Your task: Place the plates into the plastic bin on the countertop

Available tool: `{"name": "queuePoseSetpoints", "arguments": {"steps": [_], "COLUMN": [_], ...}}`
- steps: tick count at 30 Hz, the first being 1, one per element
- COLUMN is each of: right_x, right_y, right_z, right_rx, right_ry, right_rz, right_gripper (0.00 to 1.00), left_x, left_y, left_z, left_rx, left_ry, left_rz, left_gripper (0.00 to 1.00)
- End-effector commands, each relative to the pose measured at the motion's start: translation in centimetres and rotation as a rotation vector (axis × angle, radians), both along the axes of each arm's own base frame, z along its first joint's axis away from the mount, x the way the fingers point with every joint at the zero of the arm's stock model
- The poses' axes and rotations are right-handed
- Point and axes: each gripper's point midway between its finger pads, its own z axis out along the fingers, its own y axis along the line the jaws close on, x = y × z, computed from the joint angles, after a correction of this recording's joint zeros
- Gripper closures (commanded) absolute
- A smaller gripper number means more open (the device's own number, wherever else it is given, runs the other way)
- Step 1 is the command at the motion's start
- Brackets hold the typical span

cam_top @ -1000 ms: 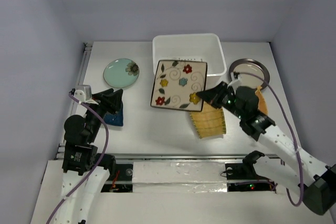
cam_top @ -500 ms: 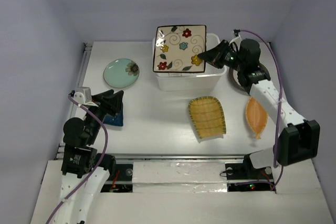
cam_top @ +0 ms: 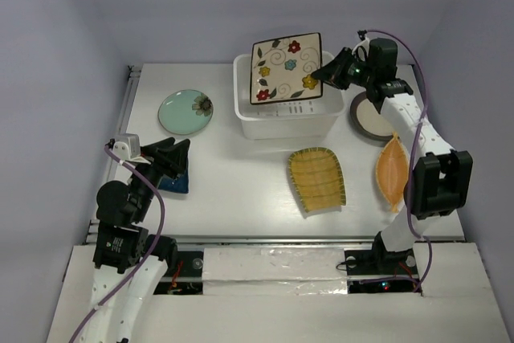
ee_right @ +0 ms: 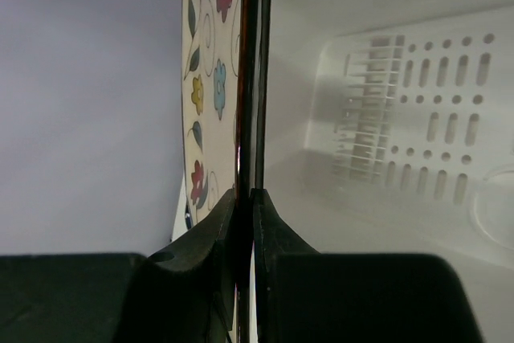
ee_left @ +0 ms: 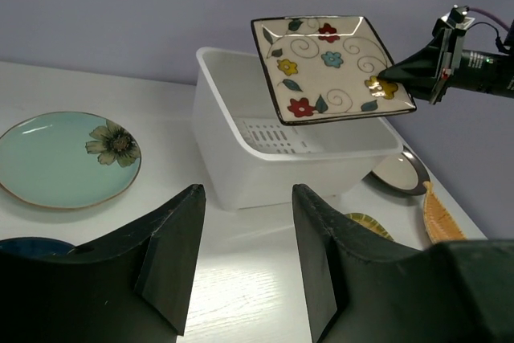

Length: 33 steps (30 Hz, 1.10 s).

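**Item:** cream square floral plate (cam_top: 287,68).

**Place:** upper centre of the top view, in the air over the white rectangular plastic bin (cam_top: 285,114), apart from its walls.

**Hold:** right gripper (cam_top: 328,75) pinching the plate's rim near its right-hand corner, and nowhere else. Left gripper (ee_left: 246,198) spread and empty at lower left, beside the small dark blue plate (cam_top: 175,180) on the surface (cam_top: 241,190).

**Hazards (judged):**
- A one-sided pinch on a glazed rim may let the plate swing or slip out.
- The free left edge could knock the bin's wall on the way down.
- Letting go from this height could chip the plate.

**Orientation:** tilted, with the patterned face turned up and toward the bottom of the frame and the far edge raised. The right wrist view sees it edge-on. The plate is square, so it has no true long axis; its span reaches leftward from the grip.
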Motion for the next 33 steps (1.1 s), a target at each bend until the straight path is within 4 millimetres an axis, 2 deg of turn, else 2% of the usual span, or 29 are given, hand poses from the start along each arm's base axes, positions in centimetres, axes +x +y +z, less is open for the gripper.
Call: {"name": "queuePoseSetpoints", "arguments": {"steps": [1,3,7,18,26,30,31,32,33], "right_x": [-0.1,0.8,2.4,5.3,6.4,7.0,7.3,7.4,7.5], "right_y": [0.3,-0.2,0.0,0.2,-0.1,-0.9,-1.1,-1.5,-1.7], "right_z": [9.6,9.1,6.4,-0.1,-6.2,-8.3,-8.2,-9.6,-9.9], "right_rx": [0.06,0.052,0.038,0.01,-0.058,-0.114,-0.128,-0.159,-0.174], "right_ry": [-0.297,-0.287,-0.237,-0.121,0.017,0.061,0.06,0.094,0.103], "right_rz": [0.063,0.047,0.052,0.045,0.04,0.005,-0.004,-0.021,-0.031], "right_gripper": [1.0,1.0,1.0,1.0,1.0,1.0,0.98,0.95,0.86], "left_x": [-0.7,-0.7,-0.8,-0.7,-0.7,-0.7,-0.7,-0.6,-0.7], "left_y": [0.0,0.0,0.0,0.0,-0.1,-0.1,-0.2,-0.2,-0.2], "left_z": [2.2,2.3,2.2,2.2,2.3,2.2,2.2,2.2,2.2], "left_rx": [-0.007,-0.007,-0.007,-0.007,-0.006,-0.008,-0.007,-0.007,-0.007], "left_ry": [-0.075,-0.075,-0.074,-0.075,-0.077,-0.077,-0.077,-0.075,-0.075], "left_rz": [-0.008,-0.007,-0.009,-0.01,-0.015,-0.015,-0.016,-0.016,-0.018], "left_gripper": [0.55,0.55,0.55,0.55,0.55,0.55,0.55,0.55,0.55]}}
